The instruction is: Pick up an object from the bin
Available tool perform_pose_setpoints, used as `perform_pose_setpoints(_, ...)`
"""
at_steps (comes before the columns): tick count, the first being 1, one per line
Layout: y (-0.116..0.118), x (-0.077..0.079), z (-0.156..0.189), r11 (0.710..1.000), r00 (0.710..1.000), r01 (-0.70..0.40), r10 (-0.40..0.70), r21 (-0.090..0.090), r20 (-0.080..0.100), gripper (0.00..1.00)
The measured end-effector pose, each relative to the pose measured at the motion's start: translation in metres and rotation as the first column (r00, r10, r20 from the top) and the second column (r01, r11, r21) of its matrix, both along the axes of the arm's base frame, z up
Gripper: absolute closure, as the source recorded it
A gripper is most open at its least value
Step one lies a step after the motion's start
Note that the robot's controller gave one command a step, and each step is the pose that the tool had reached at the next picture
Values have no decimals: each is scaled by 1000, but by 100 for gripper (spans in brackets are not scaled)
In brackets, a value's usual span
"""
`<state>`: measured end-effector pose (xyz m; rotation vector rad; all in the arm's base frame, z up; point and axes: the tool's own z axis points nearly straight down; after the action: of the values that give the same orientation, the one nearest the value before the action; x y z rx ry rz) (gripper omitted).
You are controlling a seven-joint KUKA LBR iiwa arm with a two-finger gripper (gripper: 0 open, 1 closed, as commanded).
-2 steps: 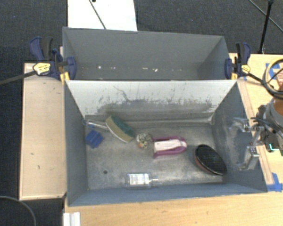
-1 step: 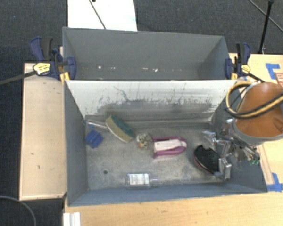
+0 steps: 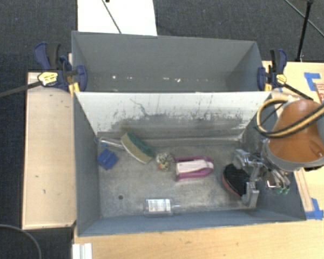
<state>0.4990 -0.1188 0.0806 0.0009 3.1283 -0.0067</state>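
Black rounded thing with a red edge (image 3: 235,180) lying right against the claw (image 3: 248,178), on the side away from the arm. Cannot tell whether clenched or released. Just beyond, a pink-and-white pack (image 3: 194,168). Farther from the claw, a green-backed sponge (image 3: 136,146) and a blue block (image 3: 107,158). Well apart, a clear packet (image 3: 159,205), all within the grey bin (image 3: 167,58).

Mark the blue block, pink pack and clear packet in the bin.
blue block (image 3: 107,158), camera view, its top face.
pink pack (image 3: 193,168), camera view, its middle.
clear packet (image 3: 158,205), camera view, its middle.
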Motion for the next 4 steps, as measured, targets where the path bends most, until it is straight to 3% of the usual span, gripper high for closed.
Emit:
perform_pose_setpoints(1, 0, 0, 0, 1000, 1000, -7, 7, 0, 0, 100)
perform_pose_setpoints(2, -5, 16, 99, 1000, 1000, -11, 11, 1, -1, 100)
perform_pose_setpoints(3, -4, 14, 95, 1000, 1000, -14, 14, 4, -11, 0)
perform_pose_setpoints(4, -20, 11, -12, 993, 993, -118, 118, 6, -23, 0)
